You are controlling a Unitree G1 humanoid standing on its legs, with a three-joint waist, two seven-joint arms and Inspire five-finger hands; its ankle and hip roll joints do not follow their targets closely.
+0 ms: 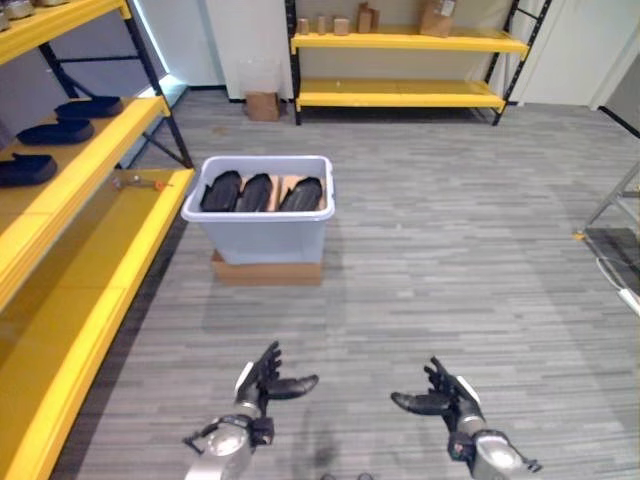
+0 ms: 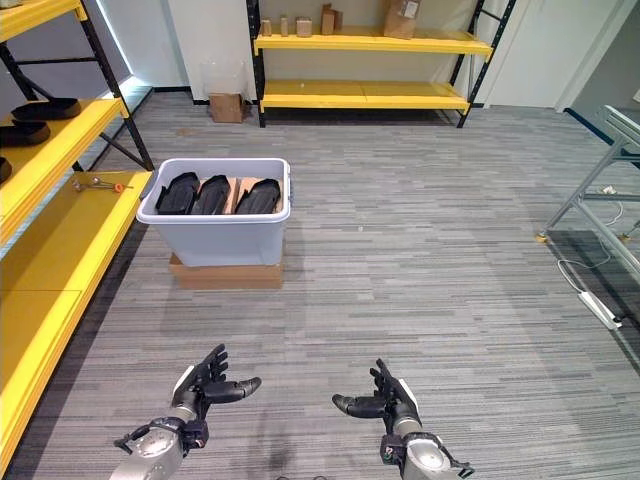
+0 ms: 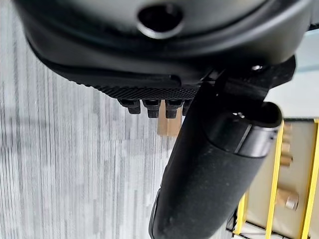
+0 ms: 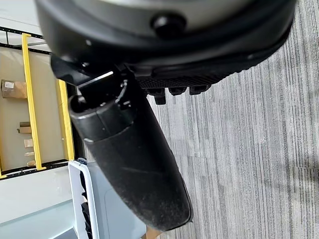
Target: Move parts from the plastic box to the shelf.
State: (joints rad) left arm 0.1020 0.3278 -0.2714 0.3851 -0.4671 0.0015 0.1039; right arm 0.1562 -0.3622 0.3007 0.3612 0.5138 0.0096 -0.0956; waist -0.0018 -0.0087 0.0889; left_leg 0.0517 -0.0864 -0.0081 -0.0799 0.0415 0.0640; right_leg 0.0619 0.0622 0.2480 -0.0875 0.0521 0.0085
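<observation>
Dark fingers come first, low and close. The left hand point(image 1: 262, 385) and the right hand point(image 1: 440, 395) both float over the grey floor point(image 1: 450, 260), well apart from each other. Their fingers are stretched out loose and the thumbs point inward. They hold nothing.

Farther on sits the plastic box point(image 1: 262, 225), pale and opaque, on a flat brown cardboard piece point(image 1: 265, 272). It is well apart from both hands. Inside it three black parts point(image 1: 258, 192) lie side by side, the right one apart from the other two.

Next to the box, on the robot's left, runs the yellow shelf point(image 1: 95, 235). More black parts like these already rest on its higher board point(image 1: 55, 130).

The parts look hard and smooth, maybe a bit slippery, and likely not heavy. I think a good place to grab one is across its narrow middle, thumb on one side and fingers on the other, then lift it straight up out of the box.
</observation>
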